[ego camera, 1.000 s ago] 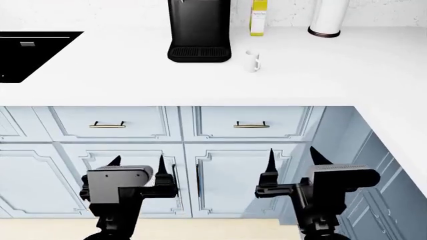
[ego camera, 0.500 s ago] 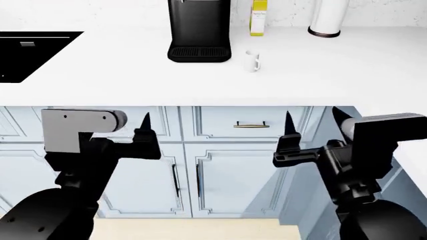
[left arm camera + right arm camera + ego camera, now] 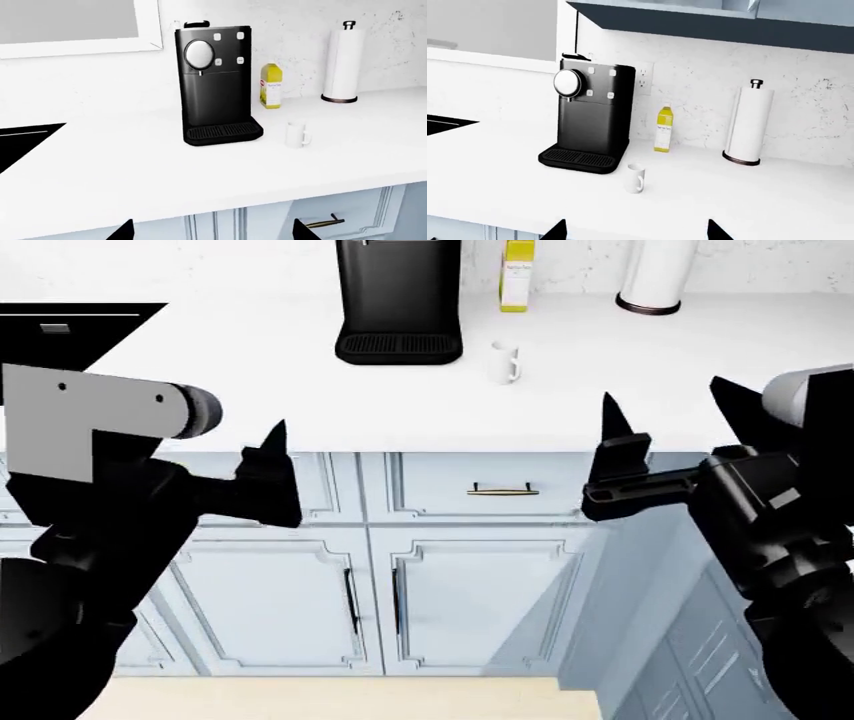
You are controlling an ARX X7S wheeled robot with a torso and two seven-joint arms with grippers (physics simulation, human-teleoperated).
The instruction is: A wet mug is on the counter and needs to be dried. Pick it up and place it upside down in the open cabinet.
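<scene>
Mug (image 3: 635, 178) stood upright on counter (image 3: 774, 195); likely light, rigid, wet-slick, breakable. Best gripped across body. Right gripper (image 3: 667, 420) and left gripper (image 3: 214, 455) spread wide, empty.

The white surface (image 3: 774, 200) runs broad and bare toward a marbled wall (image 3: 700, 75). A black coffee machine (image 3: 587, 125) stands on it, with a round silver dial and small pale buttons on its front and a ribbed drip tray at its foot. The mug (image 3: 634, 178) stands upright just beside that tray, its handle turned away from the machine. Behind it, near the wall, stands a yellow bottle (image 3: 663, 128), and well apart from the bottle a tall white paper roll (image 3: 748, 125) on a dark base ring. A dark cabinet underside (image 3: 707, 25) runs overhead. Two black fingers (image 3: 555, 230) poke in at the frame's edge, set wide apart, empty.
</scene>
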